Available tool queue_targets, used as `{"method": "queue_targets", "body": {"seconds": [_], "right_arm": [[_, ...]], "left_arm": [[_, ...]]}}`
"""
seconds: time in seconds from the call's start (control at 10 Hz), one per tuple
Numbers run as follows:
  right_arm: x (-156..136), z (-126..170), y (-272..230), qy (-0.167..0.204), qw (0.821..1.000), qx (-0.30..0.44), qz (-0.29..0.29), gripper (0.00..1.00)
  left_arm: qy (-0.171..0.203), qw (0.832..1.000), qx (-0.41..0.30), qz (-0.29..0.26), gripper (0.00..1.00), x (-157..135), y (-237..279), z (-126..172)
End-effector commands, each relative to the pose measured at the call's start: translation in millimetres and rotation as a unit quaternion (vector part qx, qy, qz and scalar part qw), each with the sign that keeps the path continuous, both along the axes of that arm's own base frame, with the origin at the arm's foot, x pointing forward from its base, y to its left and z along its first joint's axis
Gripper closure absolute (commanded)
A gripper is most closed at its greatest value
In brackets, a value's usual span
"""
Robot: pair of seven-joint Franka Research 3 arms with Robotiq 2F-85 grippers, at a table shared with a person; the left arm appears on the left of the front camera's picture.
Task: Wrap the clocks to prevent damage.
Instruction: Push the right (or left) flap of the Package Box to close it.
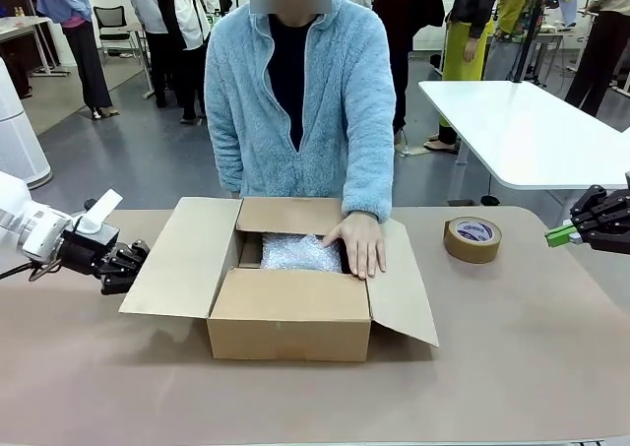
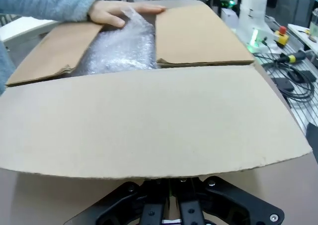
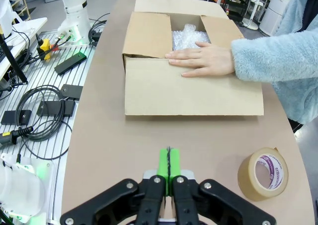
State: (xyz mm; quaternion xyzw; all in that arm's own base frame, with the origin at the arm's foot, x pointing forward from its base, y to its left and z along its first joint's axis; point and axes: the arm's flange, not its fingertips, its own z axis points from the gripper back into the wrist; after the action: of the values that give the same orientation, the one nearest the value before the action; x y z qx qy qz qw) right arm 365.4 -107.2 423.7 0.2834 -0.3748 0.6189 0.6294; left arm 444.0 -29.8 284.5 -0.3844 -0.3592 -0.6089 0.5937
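The clocks (image 1: pixel 300 253), wrapped as one bubble-wrap bundle, lie inside the open box (image 1: pixel 290 320) at the middle of the table (image 1: pixel 512 367), toward the box's far side. The person's hand (image 1: pixel 360 244) rests on the right flap at the bundle's edge. The left claw (image 1: pixel 136 259) sits just beside the left flap, shut tight with nothing in it. The right claw (image 1: pixel 559 235) hangs well to the right, beyond the tape roll (image 1: pixel 472 239), its green pads pressed together and likewise empty. The main danger, as I judge it, lies with the left claw: it is so close to the flap that any push toward the middle would bend the flap or slide the whole box, jolting the bundle. If either claw reaches into the box, it could strike the hand there. A shut claw pressed down on the bundle could burst the bubbles or knock the clocks beneath. The right claw, if swung in low, might also hit the tape roll and send it off the table.
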Motion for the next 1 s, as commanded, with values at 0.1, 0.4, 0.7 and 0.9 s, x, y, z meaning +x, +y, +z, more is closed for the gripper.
{"method": "queue_targets", "body": {"seconds": [0.1, 0.4, 0.7, 0.9], "right_arm": [[0.0, -1.3, -0.2, 0.000, 1.000, 0.005, 0.001, 0.99], [0.0, -1.3, -0.2, 0.000, 1.000, 0.005, 0.001, 0.99], [0.0, -1.3, -0.2, 0.000, 1.000, 0.005, 0.001, 0.99], [0.0, -1.3, -0.2, 0.000, 1.000, 0.005, 0.001, 0.99]], "left_arm": [[-0.035, 0.996, -0.061, 0.059, 0.99, 4.9, 1.8, -5.1], [-0.075, 0.989, -0.096, 0.080, 0.99, 10.9, -12.7, 18.5], [-0.087, 0.986, -0.125, 0.062, 0.99, 19.6, -40.9, 45.4], [-0.095, 0.988, -0.110, 0.049, 0.99, 26.1, -67.1, 46.4]]}}
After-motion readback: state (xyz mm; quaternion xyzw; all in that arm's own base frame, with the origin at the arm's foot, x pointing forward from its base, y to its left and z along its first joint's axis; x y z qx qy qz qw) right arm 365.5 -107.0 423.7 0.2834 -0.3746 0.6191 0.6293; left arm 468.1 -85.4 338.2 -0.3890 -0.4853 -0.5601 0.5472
